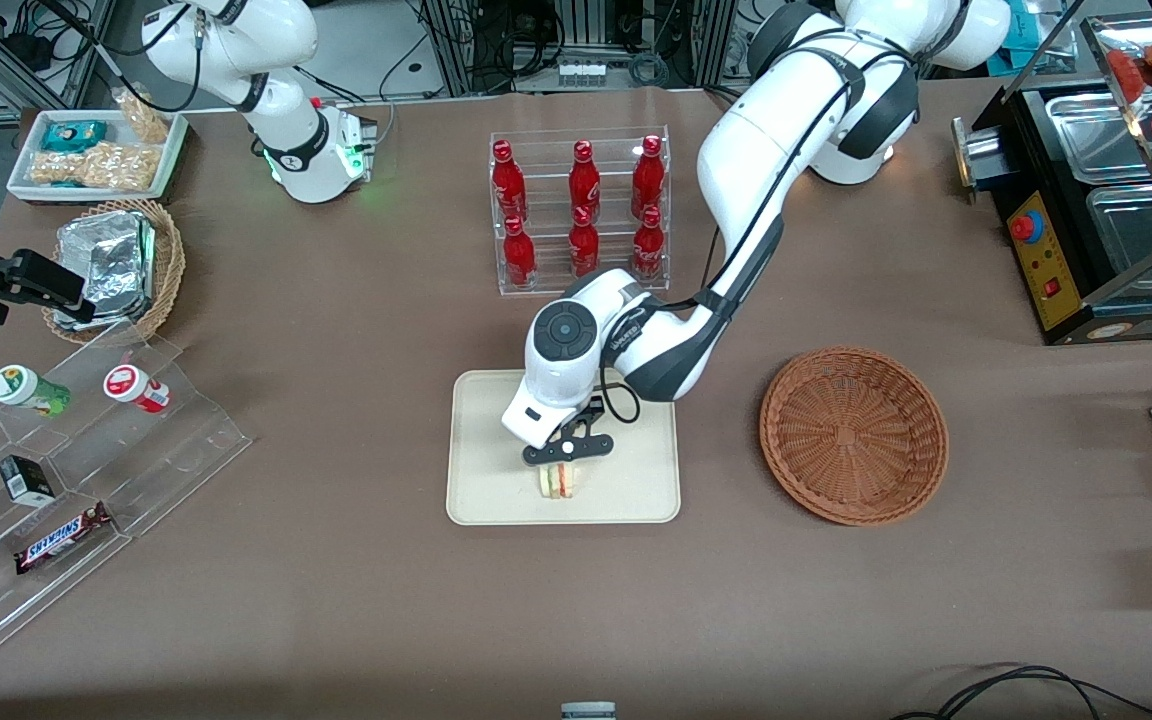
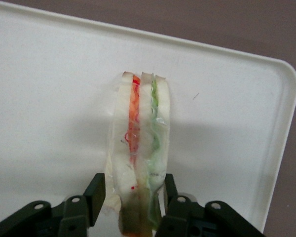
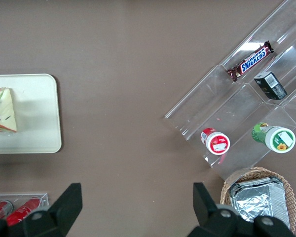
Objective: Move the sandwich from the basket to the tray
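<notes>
Sandwich (image 1: pixel 558 480) sits on the cream tray (image 1: pixel 481 500), near the middle of it, standing on edge with red/orange and green layers showing in the wrist view (image 2: pixel 140 148). Left gripper (image 1: pixel 562 467) is directly over it, fingers (image 2: pixel 94 197) opening beside both bread faces, so it is letting go of the sandwich. Reddish-brown basket (image 1: pixel 853 435) lies beside the tray toward the working arm's end, apart from it.

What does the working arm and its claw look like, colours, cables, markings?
Glossy white rounded arm segments with dark grey joint bands. A grey round cap on the wrist. Thin black cable runs along it, looping by the wrist. The claw over the tray is black with two matte fingers.
</notes>
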{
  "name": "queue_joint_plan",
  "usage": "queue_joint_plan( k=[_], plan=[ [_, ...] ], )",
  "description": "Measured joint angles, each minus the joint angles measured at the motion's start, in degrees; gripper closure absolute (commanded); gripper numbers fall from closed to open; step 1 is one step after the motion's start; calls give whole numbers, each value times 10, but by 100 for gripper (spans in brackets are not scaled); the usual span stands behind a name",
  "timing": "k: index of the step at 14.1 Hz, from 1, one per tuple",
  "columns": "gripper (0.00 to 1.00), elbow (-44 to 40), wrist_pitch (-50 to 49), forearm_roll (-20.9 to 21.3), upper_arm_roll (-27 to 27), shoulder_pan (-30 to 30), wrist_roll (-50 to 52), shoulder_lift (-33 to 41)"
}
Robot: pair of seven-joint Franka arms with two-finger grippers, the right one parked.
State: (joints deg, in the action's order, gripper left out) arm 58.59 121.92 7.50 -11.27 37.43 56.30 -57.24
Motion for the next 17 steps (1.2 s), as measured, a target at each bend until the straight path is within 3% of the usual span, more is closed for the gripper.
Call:
queue_joint_plan(
  k=[3,8,12,17],
  plan=[
    [0,-24,-85,3,5,-4,0,50],
    [0,-11,-293,4,11,-62,-17,197],
    [0,96,-316,4,13,-132,-34,268],
    [0,251,-314,-4,13,-218,-159,385]
  ],
)
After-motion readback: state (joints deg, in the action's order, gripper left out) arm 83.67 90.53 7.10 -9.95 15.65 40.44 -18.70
